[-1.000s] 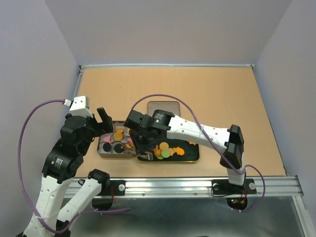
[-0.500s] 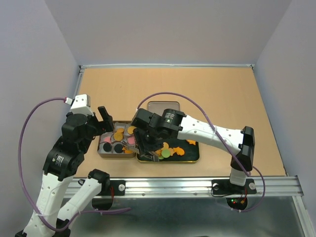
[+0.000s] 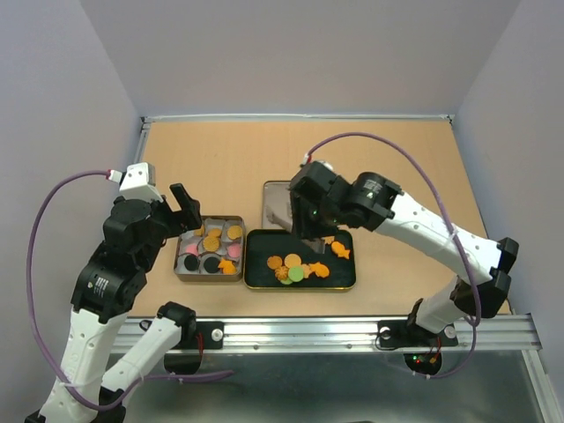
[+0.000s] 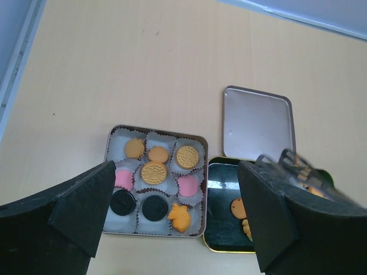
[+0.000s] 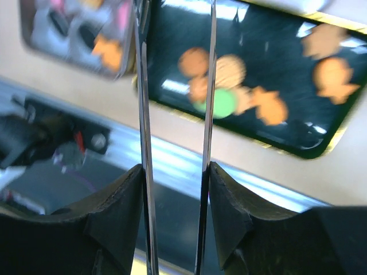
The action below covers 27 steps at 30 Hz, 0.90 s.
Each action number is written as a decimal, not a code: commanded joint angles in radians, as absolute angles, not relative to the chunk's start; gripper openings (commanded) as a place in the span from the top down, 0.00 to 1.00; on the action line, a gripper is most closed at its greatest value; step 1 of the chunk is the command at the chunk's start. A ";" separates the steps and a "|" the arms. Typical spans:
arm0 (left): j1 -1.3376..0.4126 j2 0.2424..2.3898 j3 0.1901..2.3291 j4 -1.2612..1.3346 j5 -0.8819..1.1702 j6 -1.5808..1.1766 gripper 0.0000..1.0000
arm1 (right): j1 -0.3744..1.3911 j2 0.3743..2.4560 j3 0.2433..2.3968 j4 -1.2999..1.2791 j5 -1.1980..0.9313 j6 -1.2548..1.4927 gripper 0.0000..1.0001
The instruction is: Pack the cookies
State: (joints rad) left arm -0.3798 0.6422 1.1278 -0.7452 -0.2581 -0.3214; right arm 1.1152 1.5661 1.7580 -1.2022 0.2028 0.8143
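Orange, tan and green: loose cookies (image 3: 295, 267) bunched on the dark tray (image 3: 256, 284), toward its near rim, with two orange strays closer to the right end. Above that tray's far edge, the right gripper (image 5: 175, 34): thin blades (image 5: 142, 86) apart, nothing pinched between them, only tray floor and a few of the loose cookies showing through the gap. From those blades, the bunch down and back toward the arm bases, a touch to the left. Mostly round pieces, so no long axis to match, save for the flower and fish shapes.

Over the silver tin (image 4: 107, 150) on the left, the left gripper (image 4: 176, 166): fingers (image 4: 74, 212) spread wide, empty, well above the paper cups (image 4: 195, 198). In the cups already: tan, orange, pink and black rounds plus one orange fish (image 4: 179, 217). Lid (image 4: 258, 123) flat on the table (image 3: 397, 159), just beyond the tray.

Nearer arm for the loose bunch: the right, clearly. Nearer arm for the tin: the left.

Likely next: withdraw the right blades rightward, away from the tray, leaving the bunch, as the tin's cups are all full.
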 commanded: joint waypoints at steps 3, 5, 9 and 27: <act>-0.385 0.670 1.177 -0.719 -0.236 -0.339 0.01 | 0.873 1.454 1.692 -1.218 0.310 0.718 0.48; -0.384 0.676 1.181 -0.713 -0.230 -0.342 0.01 | 0.780 1.451 1.657 -1.218 0.339 0.663 0.48; -0.383 0.690 1.193 -0.718 -0.213 -0.342 0.01 | 0.599 1.465 1.573 -1.164 0.344 0.560 0.48; -0.385 0.672 1.209 -0.765 -0.216 -0.328 0.01 | 0.144 1.689 1.306 -0.790 0.112 0.425 0.54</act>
